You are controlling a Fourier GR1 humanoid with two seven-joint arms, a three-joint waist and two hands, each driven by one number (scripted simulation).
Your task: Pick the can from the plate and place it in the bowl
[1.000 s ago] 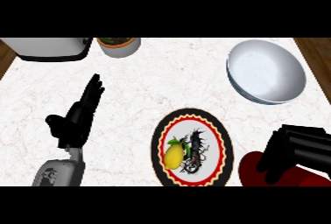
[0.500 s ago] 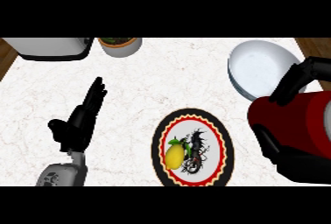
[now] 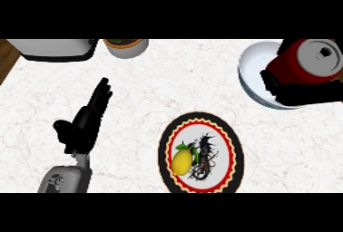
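Note:
A red can (image 3: 309, 60) with a silver top is held up over the white bowl (image 3: 255, 72) at the upper right. My right hand (image 3: 303, 91) is shut on the can, its black fingers wrapped round the can's lower side. The hand and can hide much of the bowl. The plate (image 3: 201, 156), with a black and red zigzag rim, lies at lower centre and carries a yellow lemon (image 3: 181, 161). At the left my left hand (image 3: 84, 123) rests open, fingers straight, away from the plate.
A grey appliance (image 3: 55, 48) stands at the top left corner, and a small pot (image 3: 126, 46) with something green in it sits beside it. A wooden strip (image 3: 5, 59) marks the counter's left edge.
My right hand has carried the can from beside the plate's right edge up and away, until it is over the bowl. The left hand has stayed put.

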